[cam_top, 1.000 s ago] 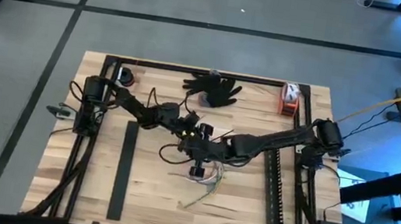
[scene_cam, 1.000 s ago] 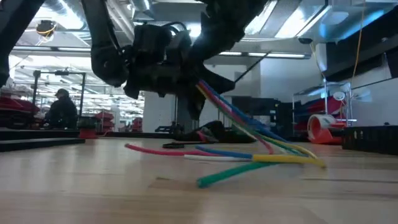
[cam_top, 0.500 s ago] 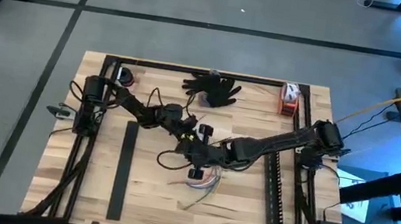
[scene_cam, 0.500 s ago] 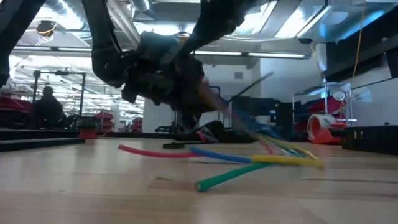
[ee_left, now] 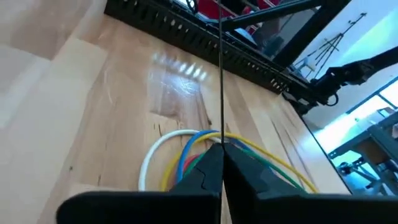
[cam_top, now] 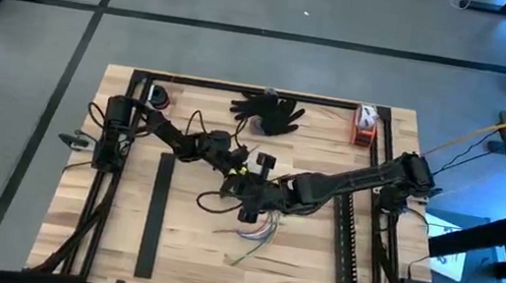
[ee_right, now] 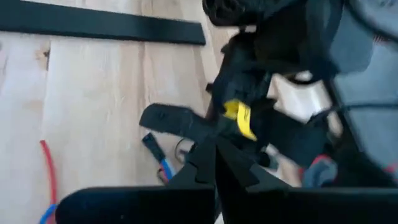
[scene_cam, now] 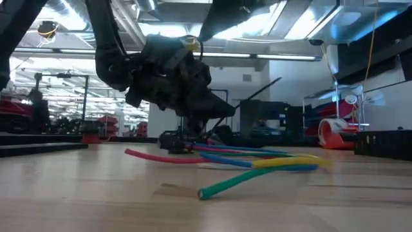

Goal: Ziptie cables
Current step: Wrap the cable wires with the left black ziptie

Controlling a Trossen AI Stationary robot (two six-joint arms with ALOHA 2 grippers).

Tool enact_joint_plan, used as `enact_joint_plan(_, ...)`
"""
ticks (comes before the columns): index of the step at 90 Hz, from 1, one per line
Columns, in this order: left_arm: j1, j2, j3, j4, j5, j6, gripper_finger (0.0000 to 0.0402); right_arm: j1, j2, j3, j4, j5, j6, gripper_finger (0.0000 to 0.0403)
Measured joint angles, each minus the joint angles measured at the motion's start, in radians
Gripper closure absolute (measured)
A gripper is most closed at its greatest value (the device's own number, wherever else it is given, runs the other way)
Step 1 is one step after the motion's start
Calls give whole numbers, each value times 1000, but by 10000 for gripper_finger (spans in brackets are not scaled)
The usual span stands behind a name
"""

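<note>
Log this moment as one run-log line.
left gripper shut on zip tie | right gripper shut | cables flat on table

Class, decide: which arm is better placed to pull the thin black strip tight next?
Probably the left. Its tool is shut on the thin black strip just above the cables, so it can simply pull. The right tool, shut, points at the left wrist instead.

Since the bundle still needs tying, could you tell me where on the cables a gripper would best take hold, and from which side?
Probably at the gathered end of the cables, beside the left gripper, coming from above. There the strands lie close together on the table, so one pinch spans them all; toward the free tips they fan apart.
</note>
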Motion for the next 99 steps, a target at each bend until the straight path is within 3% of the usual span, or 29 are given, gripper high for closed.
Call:
enact_joint_plan(15,-6,0,0,1,2,-4,401,1,0,-1,-144,-9,263,393)
enact_joint_plan(31,-6,0,0,3,3,-24,401,74,-55,-6,-385,22,550,340)
enact_joint_plan(47,-6,0,0,6,2,-28,401,185,-178,-188,-413,93,910,275)
enact_joint_plan(53,-6,0,0,6,3,-28,401,199,-227,-303,-313,106,1019,253)
enact_joint_plan(60,-6,0,0,6,8,-36,401,203,-279,-454,-77,105,1062,234)
enact_joint_plan(83,-6,-2,0,6,10,-81,401,120,-291,-918,915,104,911,217)
enact_joint_plan(91,-6,-2,0,6,11,-88,401,73,-276,-1002,1085,159,827,217)
enact_joint_plan(99,-6,-2,0,9,12,-106,401,23,-277,-1029,1139,159,747,217)
